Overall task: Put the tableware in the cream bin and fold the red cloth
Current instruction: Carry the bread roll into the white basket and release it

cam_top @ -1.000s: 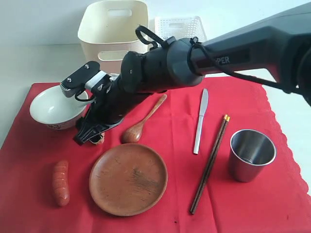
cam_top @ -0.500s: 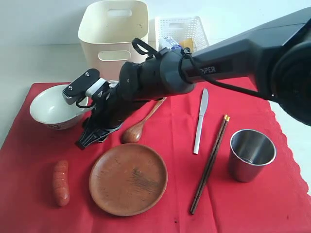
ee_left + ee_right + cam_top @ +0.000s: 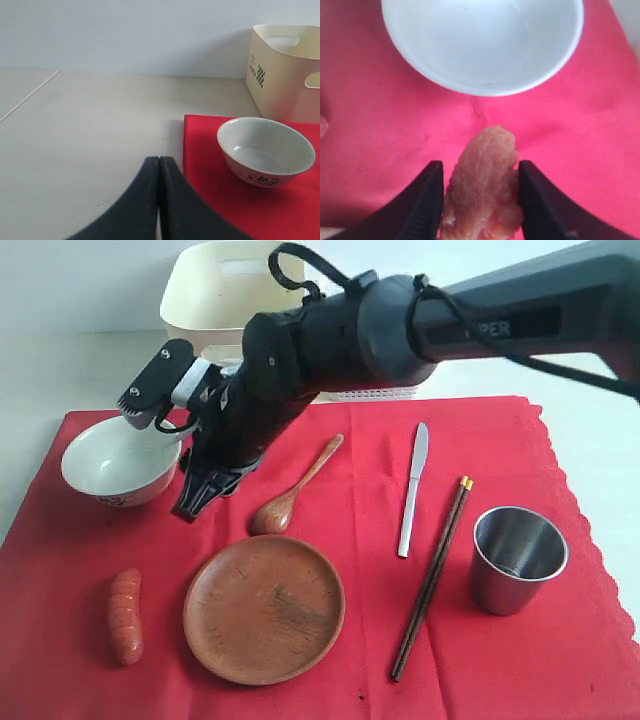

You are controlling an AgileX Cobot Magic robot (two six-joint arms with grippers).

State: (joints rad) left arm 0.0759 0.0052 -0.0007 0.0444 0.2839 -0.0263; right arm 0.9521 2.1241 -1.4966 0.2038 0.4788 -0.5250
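I've got the right gripper (image 3: 480, 167) clamped on a pinkish food lump (image 3: 482, 200) beside the white bowl (image 3: 480, 40), near the left edge of the red cloth (image 3: 560, 640); the left gripper (image 3: 159, 164) is pinched closed, empty.

red cloth (image 3: 560, 660): bright red all over, plain
white bowl (image 3: 115, 490): white inside and out, with a small dark floral sprig low on its outer wall
cream bin (image 3: 195, 325): cream, with a small black chequered mark on one wall in the left wrist view
wooden plate (image 3: 264, 608): warm reddish brown, darker grain streaks across the middle
wooden spoon (image 3: 290, 495): reddish brown like the plate
knife (image 3: 413, 490): silver
chopsticks (image 3: 432, 575): dark brown, yellow tips
steel cup (image 3: 517, 558): shiny grey steel
sausage (image 3: 125, 615): orange-red
pink lump (image 3: 482, 195): pale pink shading to tan, fibrous texture
right claw (image 3: 480, 172): black
left claw (image 3: 159, 162): black
right arm (image 3: 480, 320): black, grey lettering
tabletop (image 3: 90, 140): pale beige
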